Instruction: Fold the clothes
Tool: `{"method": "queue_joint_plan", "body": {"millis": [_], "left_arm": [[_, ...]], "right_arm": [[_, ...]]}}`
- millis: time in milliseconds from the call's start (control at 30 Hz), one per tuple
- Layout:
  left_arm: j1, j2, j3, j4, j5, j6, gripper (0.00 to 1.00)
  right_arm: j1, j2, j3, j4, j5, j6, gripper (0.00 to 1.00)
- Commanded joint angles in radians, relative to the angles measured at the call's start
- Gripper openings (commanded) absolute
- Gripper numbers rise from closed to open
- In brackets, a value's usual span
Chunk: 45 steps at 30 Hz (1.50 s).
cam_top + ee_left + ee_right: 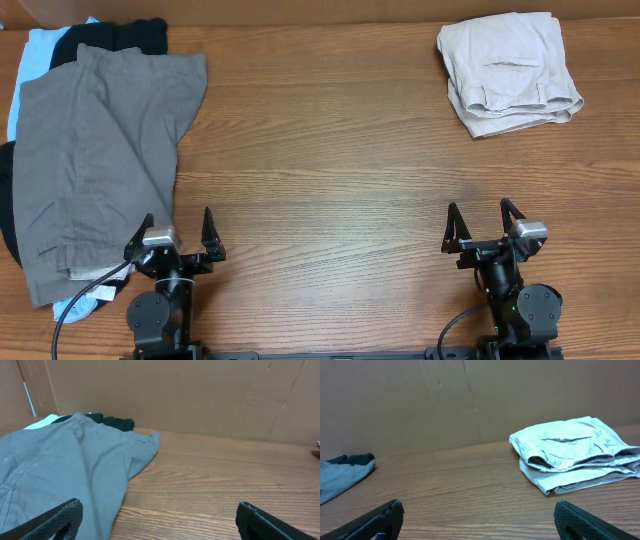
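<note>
Large grey-olive shorts (95, 160) lie spread flat on the left of the table, on top of a black garment (120, 36) and a light-blue garment (38, 50). They also show in the left wrist view (65, 465). Folded beige shorts (508, 72) sit at the far right, also in the right wrist view (570, 452). My left gripper (178, 232) is open and empty at the front edge, its left finger over the grey shorts' edge. My right gripper (485, 222) is open and empty at the front right.
The wooden table (330, 170) runs between the two piles. A brown cardboard wall (200, 395) stands behind the table. A black cable (85, 298) runs from the left arm's base over the shorts' corner.
</note>
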<state>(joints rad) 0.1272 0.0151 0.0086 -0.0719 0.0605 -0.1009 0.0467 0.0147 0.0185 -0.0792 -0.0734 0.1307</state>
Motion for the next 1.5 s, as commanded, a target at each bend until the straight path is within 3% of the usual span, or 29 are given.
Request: {"method": "queue_joint_plan", "body": {"millis": [0,1467], "left_arm": [[0.010,-0.011,-0.003,0.000,0.014,0.012,1.00],[0.010,-0.011,-0.003,0.000,0.014,0.012,1.00]], "right_arm": [[0.004,-0.012,-0.010,0.002,0.009,0.003,1.00],[0.003,-0.012,-0.010,0.001,0.039,-0.005,1.00]]}}
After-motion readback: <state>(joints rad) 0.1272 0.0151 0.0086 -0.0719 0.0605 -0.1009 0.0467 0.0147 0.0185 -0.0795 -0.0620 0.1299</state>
